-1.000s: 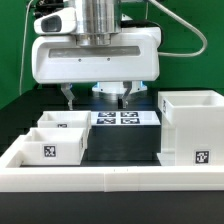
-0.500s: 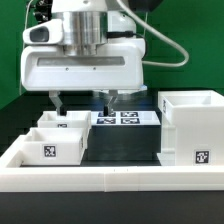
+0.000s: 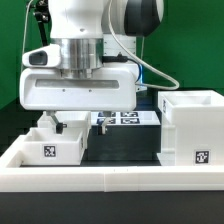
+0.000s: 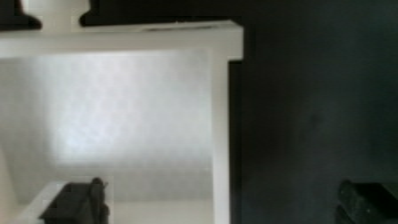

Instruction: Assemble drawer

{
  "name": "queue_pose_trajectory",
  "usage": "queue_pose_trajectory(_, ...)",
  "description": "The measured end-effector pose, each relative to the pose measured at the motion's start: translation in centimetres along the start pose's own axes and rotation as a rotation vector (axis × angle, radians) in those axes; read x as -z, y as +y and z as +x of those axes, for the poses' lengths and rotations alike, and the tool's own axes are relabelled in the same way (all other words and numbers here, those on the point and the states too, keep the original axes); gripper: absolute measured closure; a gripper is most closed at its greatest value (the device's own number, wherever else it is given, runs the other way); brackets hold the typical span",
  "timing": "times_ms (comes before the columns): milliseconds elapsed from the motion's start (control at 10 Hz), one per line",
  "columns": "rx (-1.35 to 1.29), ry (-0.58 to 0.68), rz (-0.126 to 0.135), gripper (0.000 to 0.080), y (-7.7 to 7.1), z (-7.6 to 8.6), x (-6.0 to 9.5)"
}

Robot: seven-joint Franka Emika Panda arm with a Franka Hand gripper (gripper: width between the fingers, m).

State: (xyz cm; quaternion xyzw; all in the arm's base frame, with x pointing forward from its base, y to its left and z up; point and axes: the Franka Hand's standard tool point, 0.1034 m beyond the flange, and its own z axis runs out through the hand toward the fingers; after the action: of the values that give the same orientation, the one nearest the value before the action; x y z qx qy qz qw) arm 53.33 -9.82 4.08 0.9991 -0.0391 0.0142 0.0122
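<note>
The drawer's large hollow white shell [image 3: 190, 125] stands at the exterior view's right, with a tag on its front. Two small shallow white trays sit at the left: the front tray [image 3: 52, 146] with a tag, and the rear tray [image 3: 66, 119] behind it. My gripper [image 3: 78, 121] is open and empty, low over the rear tray, with one finger over the tray and the other beyond its right wall. In the wrist view a white tray [image 4: 116, 110] fills one side, and the dark fingertips [image 4: 75, 203] straddle its wall, with the gripper [image 4: 222, 205] wide open.
The marker board [image 3: 128, 118] lies flat on the black table between the trays and the shell. A long low white border wall [image 3: 110, 180] runs along the front and up the left side. A green backdrop stands behind.
The gripper has moved toward the exterior view's left and come lower, from above the marker board to over the rear tray. It stays open. The parts have not moved.
</note>
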Motion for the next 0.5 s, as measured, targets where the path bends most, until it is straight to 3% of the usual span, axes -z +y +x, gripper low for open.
queue_pose_trajectory(500, 0.007, 0.001, 0.000, 0.0150, 0.04, 0.02, -0.03)
